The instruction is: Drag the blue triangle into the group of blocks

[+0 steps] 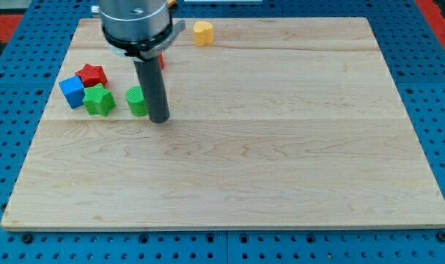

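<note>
My tip point(158, 119) rests on the wooden board point(281, 161), just right of a green block point(136, 101) that the rod partly hides. A group lies at the view's left: a blue block point(72, 92) that looks like a cube, a red star point(92, 74) and a green star point(99, 100), close together. The blue block is the leftmost, well left of my tip. I cannot make out a triangular blue block. A red block point(162, 63) shows only as a sliver behind the rod.
A yellow block point(202, 33) sits alone near the board's top edge, right of the arm's housing point(136, 26). A blue perforated table point(17, 44) surrounds the board.
</note>
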